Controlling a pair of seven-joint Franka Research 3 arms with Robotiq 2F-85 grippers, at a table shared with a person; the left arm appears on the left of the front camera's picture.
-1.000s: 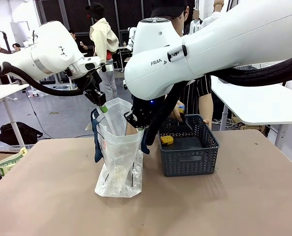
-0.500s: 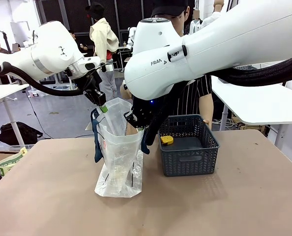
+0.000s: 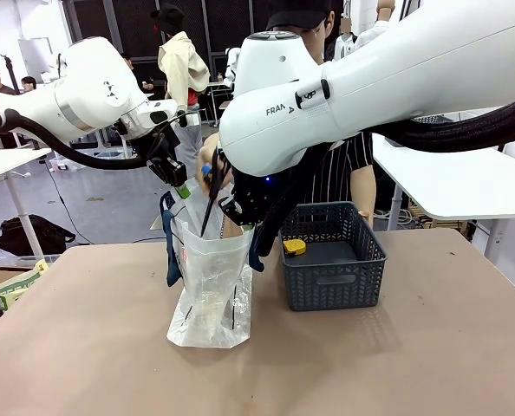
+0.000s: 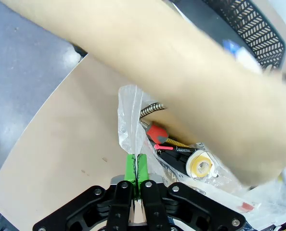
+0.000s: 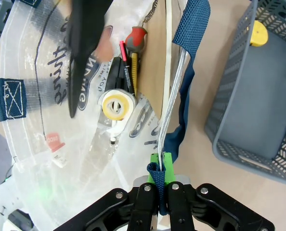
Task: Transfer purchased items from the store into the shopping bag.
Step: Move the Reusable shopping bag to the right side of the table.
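Person's hand (image 3: 207,163) has shifted: a second ago it was down in the basket (image 3: 331,290), now it's up over the bag mouth with a long dark item (image 3: 208,204) hanging from it.

Left to right:
- left gripper (image 4: 136,166): green pads pressed together on the thin plastic rim of the shopping bag (image 3: 210,286), holding the bag's left side up.
- dark item: long axis near vertical, tip down, between the two grippers and just above the opening. Blurred in the right wrist view, can't tell what it is. The hand is the nearest thing to it, and both grippers are busy with the bag, so I'd judge the drop is the person's move and the arms only need to keep the mouth spread.
- bag stands upright on the table (image 3: 431,364), just left of the basket. Already inside: tape roll (image 5: 116,106), red-handled tool (image 5: 135,36).
- right gripper (image 5: 161,163): pads pinched on the navy strap (image 5: 191,29) at the bag's right rim.
- basket: right of the right gripper, close beside the bag. One yellow item (image 3: 294,247) lies at its left end.

Otherwise same as the earlier frame: both arms, bag, basket and yellow item haven't budged.
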